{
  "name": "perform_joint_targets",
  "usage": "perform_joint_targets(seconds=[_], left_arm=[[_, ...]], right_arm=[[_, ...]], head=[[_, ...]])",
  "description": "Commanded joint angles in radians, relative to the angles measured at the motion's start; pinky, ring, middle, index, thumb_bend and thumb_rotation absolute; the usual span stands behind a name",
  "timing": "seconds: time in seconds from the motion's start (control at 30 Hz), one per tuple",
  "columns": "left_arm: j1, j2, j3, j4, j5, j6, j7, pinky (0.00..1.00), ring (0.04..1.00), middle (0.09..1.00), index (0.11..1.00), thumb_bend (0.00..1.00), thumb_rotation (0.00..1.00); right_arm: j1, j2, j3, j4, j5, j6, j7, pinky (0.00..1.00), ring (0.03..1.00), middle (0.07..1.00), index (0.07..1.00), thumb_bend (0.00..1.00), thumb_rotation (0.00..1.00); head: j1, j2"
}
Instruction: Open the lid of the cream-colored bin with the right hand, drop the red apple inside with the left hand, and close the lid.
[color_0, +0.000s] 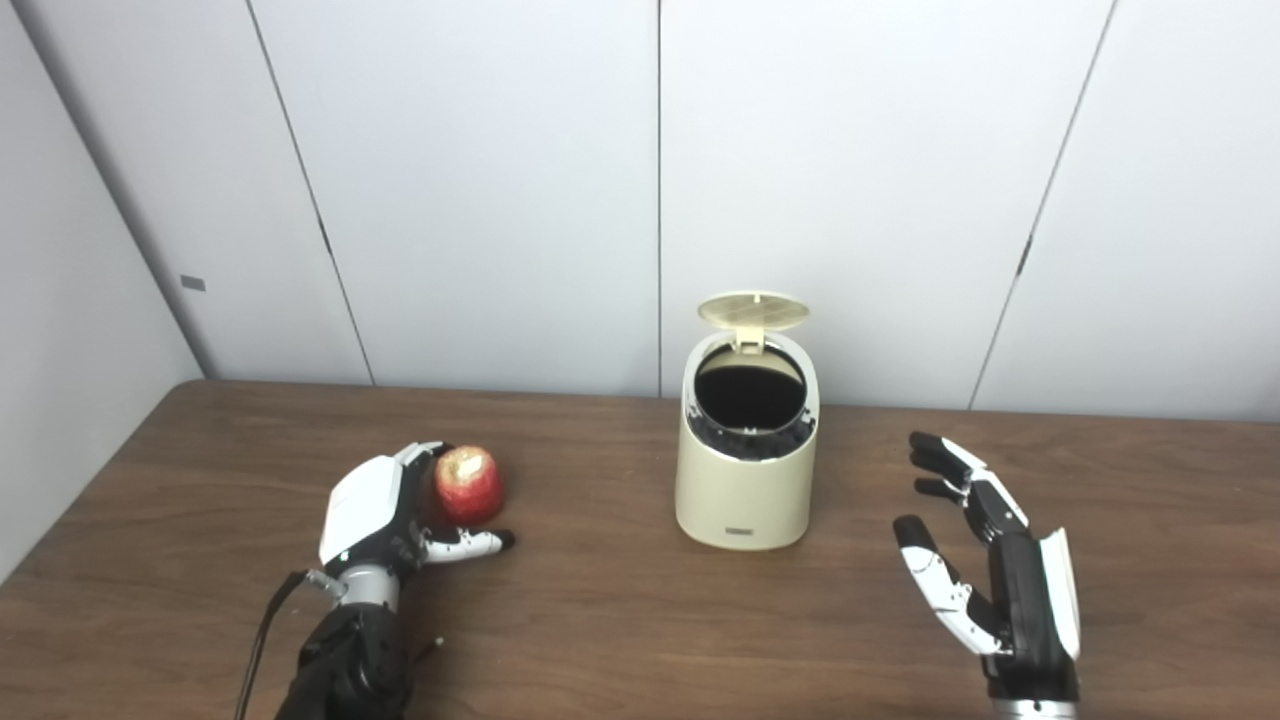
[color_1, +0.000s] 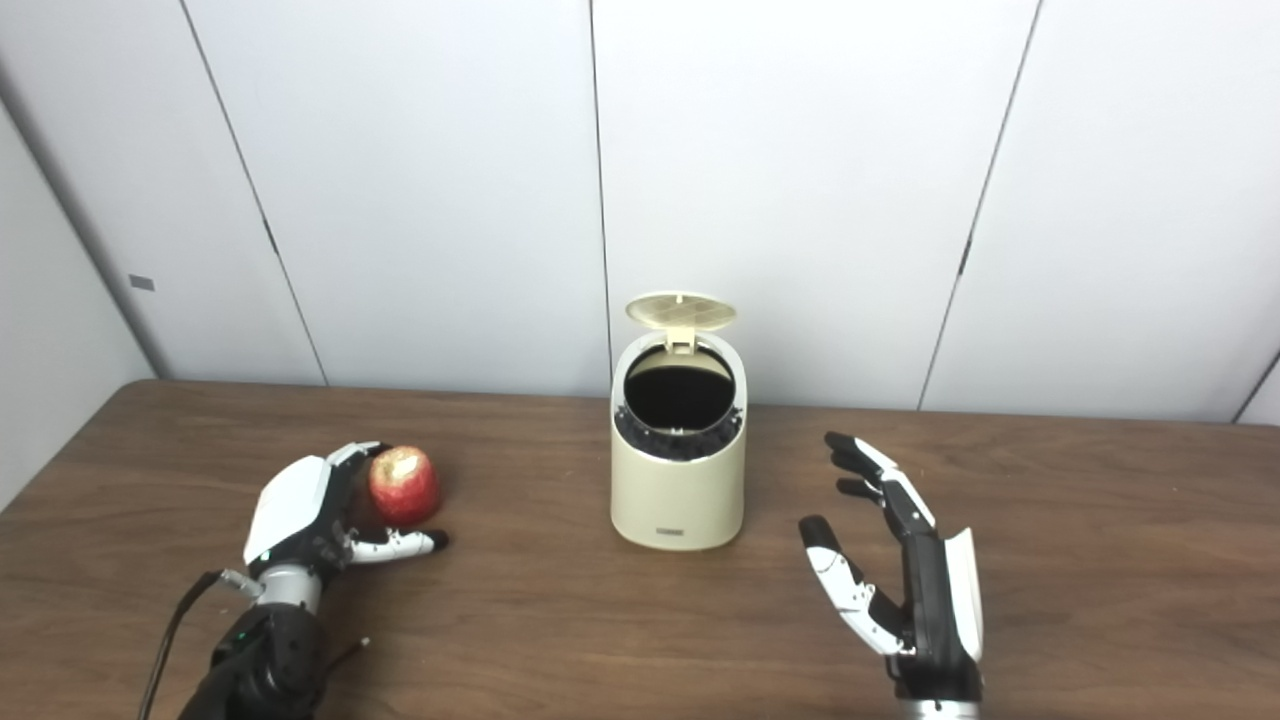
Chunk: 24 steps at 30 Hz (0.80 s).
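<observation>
The cream-colored bin (color_0: 745, 495) stands upright at the table's middle. Its round lid (color_0: 753, 311) is tipped up at the back, and the dark inside shows. A red apple (color_0: 468, 485) rests on the table left of the bin. My left hand (color_0: 385, 505) cups the apple from its left side: fingers curl round the far side and the thumb lies on the table in front, not closed on the fruit. To the right of the bin my right hand (color_0: 985, 560) hovers open with fingers spread, apart from the bin.
The brown wooden table (color_0: 600, 620) runs back to white wall panels (color_0: 480, 200) just behind the bin. A black cable (color_0: 255, 640) trails from my left wrist.
</observation>
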Motion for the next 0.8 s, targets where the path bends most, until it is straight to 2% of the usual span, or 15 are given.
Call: perform_joint_targets(seconds=[0.0, 0.13, 0.3, 0.43, 0.53, 0.6, 0.67, 0.7, 0.73, 0.77], left_arm=[[-0.051, 0.003, 0.007, -0.003, -0.008, -0.006, 0.023, 0.75, 0.89, 0.92, 0.83, 1.0, 0.27], [-0.056, 0.009, 0.0, -0.001, -0.013, 0.008, 0.009, 0.76, 0.881, 0.901, 0.824, 1.0, 0.24], [-0.059, 0.011, -0.004, 0.019, -0.015, 0.01, 0.015, 0.68, 0.83, 0.868, 0.803, 1.0, 0.19], [-0.057, 0.001, 0.01, 0.052, -0.037, -0.054, 0.078, 0.66, 0.78, 0.798, 0.761, 0.99, 0.17], [-0.058, -0.012, 0.027, 0.065, -0.059, -0.087, 0.122, 0.58, 0.692, 0.738, 0.732, 0.96, 0.15], [-0.058, -0.025, 0.041, 0.079, -0.068, -0.128, 0.183, 0.45, 0.545, 0.664, 0.677, 0.93, 0.06], [-0.063, -0.035, 0.049, 0.105, -0.06, -0.157, 0.25, 0.37, 0.464, 0.586, 0.6, 0.88, 0.01], [-0.066, -0.04, 0.054, 0.119, -0.057, -0.169, 0.281, 0.34, 0.435, 0.533, 0.556, 0.7, 0.01], [-0.07, -0.047, 0.063, 0.13, -0.06, -0.172, 0.304, 0.29, 0.38, 0.481, 0.526, 0.58, 0.0], [-0.072, -0.053, 0.069, 0.138, -0.066, -0.177, 0.32, 0.27, 0.358, 0.46, 0.519, 0.55, 0.0]], right_arm=[[0.006, -0.014, -0.014, -0.02, -0.012, -0.016, 0.002, 0.68, 0.776, 0.795, 0.759, 0.25, 0.65], [0.01, -0.011, -0.015, -0.033, -0.011, -0.006, 0.01, 0.69, 0.78, 0.797, 0.758, 0.25, 0.63], [0.012, -0.01, -0.018, -0.037, -0.014, -0.002, 0.017, 0.69, 0.78, 0.795, 0.764, 0.24, 0.61], [0.013, -0.008, -0.019, -0.039, -0.004, -0.007, 0.026, 0.69, 0.781, 0.797, 0.761, 0.24, 0.63], [0.014, -0.006, -0.02, -0.043, -0.008, -0.005, 0.027, 0.69, 0.78, 0.798, 0.761, 0.25, 0.64], [0.014, -0.004, -0.019, -0.044, -0.006, -0.006, 0.028, 0.69, 0.78, 0.798, 0.76, 0.24, 0.64], [0.015, -0.002, -0.019, -0.048, -0.004, 0.0, 0.03, 0.69, 0.78, 0.798, 0.763, 0.24, 0.63], [0.015, -0.002, -0.018, -0.051, -0.006, 0.005, 0.032, 0.69, 0.78, 0.799, 0.764, 0.24, 0.63], [0.016, -0.002, -0.018, -0.054, -0.009, 0.009, 0.033, 0.69, 0.78, 0.8, 0.766, 0.24, 0.63], [0.017, -0.001, -0.017, -0.056, -0.012, 0.013, 0.034, 0.69, 0.779, 0.799, 0.767, 0.23, 0.63]], head=[[-0.003, 0.001], [-0.007, 0.005], [-0.008, 0.006], [-0.009, 0.008], [-0.01, 0.009], [-0.013, 0.008], [-0.014, 0.007], [-0.014, 0.007], [-0.014, 0.008], [-0.014, 0.008]])
